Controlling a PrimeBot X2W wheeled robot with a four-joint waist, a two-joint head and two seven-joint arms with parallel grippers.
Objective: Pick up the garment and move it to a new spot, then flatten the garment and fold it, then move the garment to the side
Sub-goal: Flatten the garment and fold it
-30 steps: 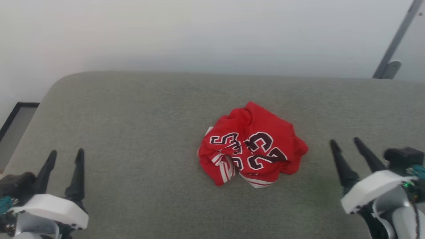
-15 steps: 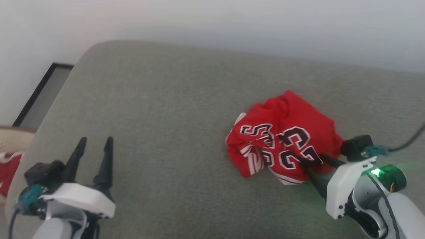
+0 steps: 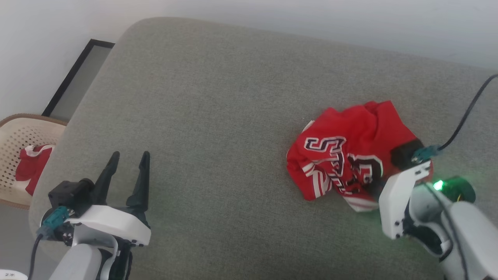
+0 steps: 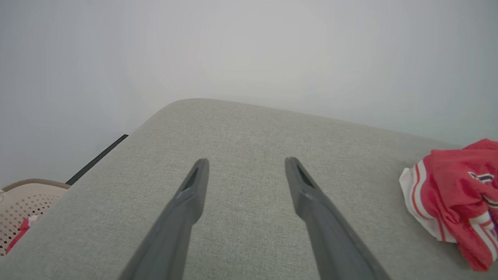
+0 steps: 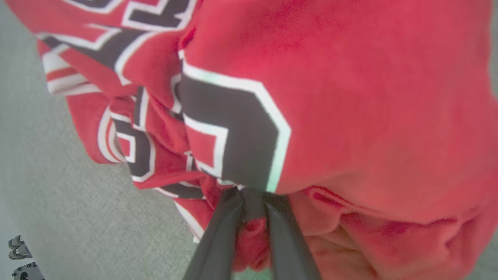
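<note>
The garment (image 3: 350, 151), a crumpled red jersey with black white-outlined print and red-striped white trim, lies bunched on the grey cushion (image 3: 218, 116) at the right. My right gripper (image 3: 376, 187) is pushed into its near edge. In the right wrist view the two dark fingers of the right gripper (image 5: 251, 196) meet, pinching a fold of the garment (image 5: 350, 97). My left gripper (image 3: 129, 156) hovers open and empty over the cushion's near left. The left gripper (image 4: 246, 161) has the garment (image 4: 455, 198) far to its right.
A beige perforated basket (image 3: 15, 134) with a bunched red-and-white cloth (image 3: 33, 165) stands on the floor beyond the cushion's left edge. A black skirting strip runs along the foot of the white wall. A black cable (image 3: 467, 112) runs from my right wrist.
The head camera has turned, shifting the whole picture. My right gripper reached into the garment's near edge and closed on a fold. The left gripper stays open.
</note>
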